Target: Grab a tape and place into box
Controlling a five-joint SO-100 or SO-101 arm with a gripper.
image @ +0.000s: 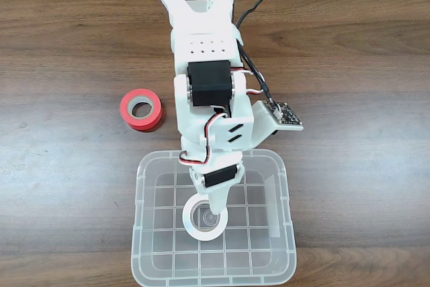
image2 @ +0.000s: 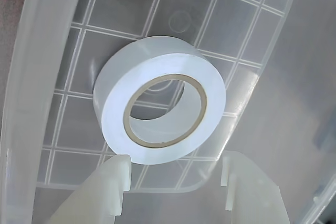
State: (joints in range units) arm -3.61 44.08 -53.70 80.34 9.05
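White tape (image2: 160, 103) lies flat inside the clear box (image: 142, 186), just ahead of my fingers (image2: 176, 174), which stand apart and grip nothing. Lifting carelessly, I judge, could snag the roll or nudge the box across the worktop (image: 67, 45).

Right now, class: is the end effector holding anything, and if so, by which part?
It is holding nothing. The white tape roll sits just beyond the end effector over the clear plastic box; its fingertips flank the roll's near rim, but contact isn't visible.
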